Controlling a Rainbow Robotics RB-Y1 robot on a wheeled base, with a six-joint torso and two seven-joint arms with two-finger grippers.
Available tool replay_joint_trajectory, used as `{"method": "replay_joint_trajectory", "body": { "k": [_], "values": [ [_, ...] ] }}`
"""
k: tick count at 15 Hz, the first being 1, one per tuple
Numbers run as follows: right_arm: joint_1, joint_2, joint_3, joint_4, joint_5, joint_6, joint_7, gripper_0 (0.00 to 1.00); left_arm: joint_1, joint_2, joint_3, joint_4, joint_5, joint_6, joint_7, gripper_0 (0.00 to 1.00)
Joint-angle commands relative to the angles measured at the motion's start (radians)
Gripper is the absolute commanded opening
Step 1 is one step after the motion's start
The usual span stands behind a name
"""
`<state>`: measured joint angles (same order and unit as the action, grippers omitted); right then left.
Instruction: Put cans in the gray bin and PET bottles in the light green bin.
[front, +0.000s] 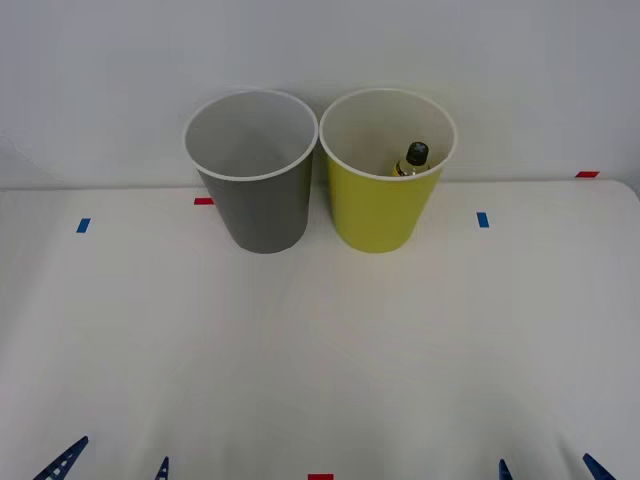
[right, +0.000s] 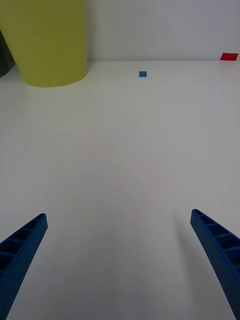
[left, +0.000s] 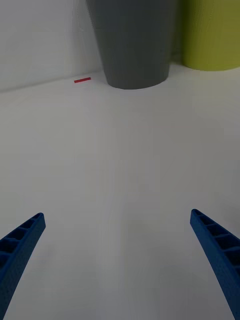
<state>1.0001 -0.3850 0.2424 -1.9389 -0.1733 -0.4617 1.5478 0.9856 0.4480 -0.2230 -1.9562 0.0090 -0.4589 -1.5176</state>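
I'm looking at a white table (front: 320, 350) against a white wall, with small red and blue tape marks on it. At twelve o'clock from me stand the gray bin (front: 255, 175) and, just to its three o'clock side, the light green bin (front: 384, 175), nearly touching. The PET bottle (front: 413, 160) sits inside the green one; I see its black cap and a bit of yellow, though whether it leans or stands I can't quite tell. It looks light, stiff and smooth, so I'd grip it across the body below the neck. The left gripper (front: 105, 462) waits at seven o'clock, fingers spread wide and empty; the right gripper (front: 548, 468) mirrors it at five o'clock, also spread.
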Motion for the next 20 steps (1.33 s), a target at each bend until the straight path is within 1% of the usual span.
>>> {"method": "replay_joint_trajectory", "body": {
  "k": [1, 2, 5, 7, 14, 20],
  "values": [
    [0.0, 0.0, 0.0, 0.0, 0.0, 0.0, 0.0, 1.0, 0.018, -0.003, -0.002, 0.002, -0.038, 0.002, -0.108, 1.0],
    [0.0, 0.0, 0.0, 0.0, 0.0, 0.0, 0.0, 1.0, 0.025, -0.012, -0.002, 0.002, -0.047, 0.002, -0.133, 1.0],
    [0.0, 0.0, 0.0, 0.0, 0.0, 0.0, 0.0, 1.0, 0.048, -0.088, -0.001, 0.002, -0.109, 0.002, -0.127, 1.0],
    [0.0, 0.0, 0.0, 0.0, 0.0, 0.0, 0.0, 1.0, 0.053, -0.109, -0.002, 0.002, -0.113, 0.002, -0.122, 1.0],
    [0.0, 0.0, 0.0, 0.0, 0.0, 0.0, 0.0, 1.0, 0.051, -0.1, 0.007, 0.0, -0.084, 0.0, -0.113, 1.0],
    [0.0, 0.0, 0.0, 0.0, 0.0, 0.0, 0.0, 1.0, 0.051, -0.1, 0.007, 0.0, -0.084, 0.0, -0.113, 1.0]
  ]
}}
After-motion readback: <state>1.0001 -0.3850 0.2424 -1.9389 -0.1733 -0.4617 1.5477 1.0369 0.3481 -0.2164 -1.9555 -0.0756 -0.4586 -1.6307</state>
